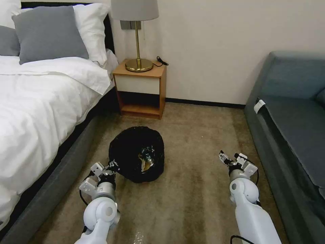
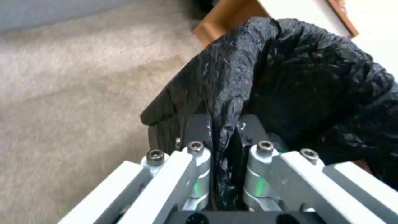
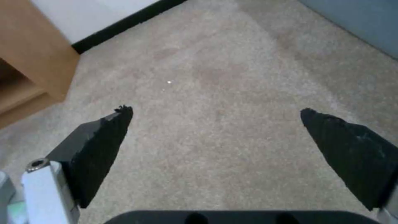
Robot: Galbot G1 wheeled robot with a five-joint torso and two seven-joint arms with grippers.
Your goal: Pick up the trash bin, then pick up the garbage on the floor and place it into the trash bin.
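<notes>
**Left tool on the bin rim, right tool free**

Left tool [image 2: 224, 137] is pinching the near rim of the trash bin [image 1: 137, 154], both fingers pressed together on a fold of the black liner, one inside the rim and one outside. From the head view the bin sits between the bed [image 1: 40, 101] and the middle of the carpet [image 1: 196, 142], in front of the nightstand [image 1: 140, 88]. I honestly can't tell whether its base is on the carpet or just off it. Something gold-brown and shiny, garbage [image 1: 147, 161] I guess, sits inside the bin.

Right tool [image 1: 233, 158] hangs over bare carpet near the sofa [image 1: 291, 112], spread wide with nothing between the fingers.

My take on doing this bit well: the grip looks like it has more bag than bucket wall, so I'd move slowly and keep the bin upright, because a crinkly liner can slide off the rim and tip everything out. Keep the opening facing up and toward the right arm so drops are easy. I'd also watch the bed frame on the left side while moving.
</notes>
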